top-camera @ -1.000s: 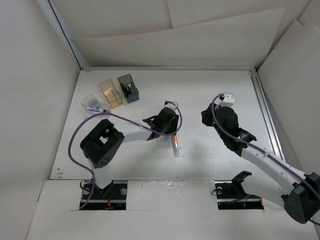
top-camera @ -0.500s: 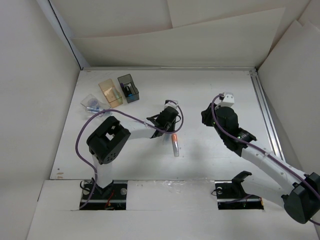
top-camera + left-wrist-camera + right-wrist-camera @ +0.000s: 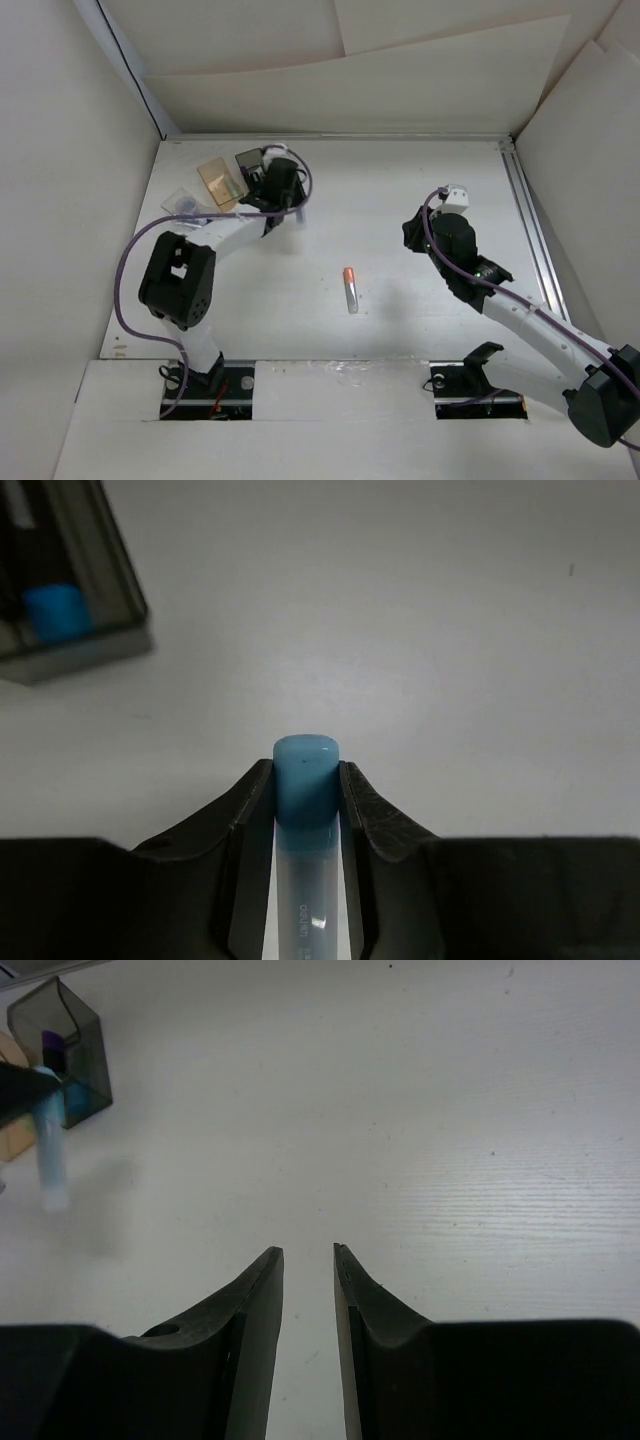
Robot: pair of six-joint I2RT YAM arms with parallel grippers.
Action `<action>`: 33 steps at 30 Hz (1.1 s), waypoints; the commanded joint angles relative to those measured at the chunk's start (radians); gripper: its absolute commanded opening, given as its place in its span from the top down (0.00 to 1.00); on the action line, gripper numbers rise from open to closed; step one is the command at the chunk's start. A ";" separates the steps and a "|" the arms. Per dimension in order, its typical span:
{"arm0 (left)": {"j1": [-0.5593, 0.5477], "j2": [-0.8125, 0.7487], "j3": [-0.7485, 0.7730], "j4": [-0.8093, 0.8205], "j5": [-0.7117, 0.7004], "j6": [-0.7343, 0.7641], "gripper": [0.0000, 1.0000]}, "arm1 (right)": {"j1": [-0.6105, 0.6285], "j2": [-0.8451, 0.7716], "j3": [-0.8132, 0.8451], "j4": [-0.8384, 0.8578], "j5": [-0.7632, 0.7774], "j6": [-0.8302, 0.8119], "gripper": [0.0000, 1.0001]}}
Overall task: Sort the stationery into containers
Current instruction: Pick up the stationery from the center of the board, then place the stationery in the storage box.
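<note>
An orange-capped tube [image 3: 350, 289] lies alone mid-table [image 3: 420, 170], between the arms; beyond it, to the right, the right gripper [image 3: 307, 1255] hovers over bare surface, jaws narrowly parted, holding nothing; farther, at the left, the left gripper [image 3: 306, 772] is clamped on a light blue tube [image 3: 305, 850], cap poking past the fingertips, raised off the table just beside the grey box [image 3: 75, 600]; that box holds a blue item [image 3: 55, 612]; the amber box [image 3: 220, 183] and clear box [image 3: 180, 203] sit in a row to its left.
</note>
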 commanded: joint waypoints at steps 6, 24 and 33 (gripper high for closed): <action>0.339 -0.023 0.133 0.056 0.101 -0.123 0.88 | 0.016 -0.003 0.037 0.041 -0.007 -0.005 0.67; 0.505 0.135 0.302 -0.048 -0.094 0.052 0.87 | 0.016 -0.021 0.037 0.041 -0.018 -0.005 0.67; 0.505 0.178 0.320 -0.030 -0.140 0.100 0.79 | 0.016 -0.021 0.037 0.041 -0.018 -0.005 0.67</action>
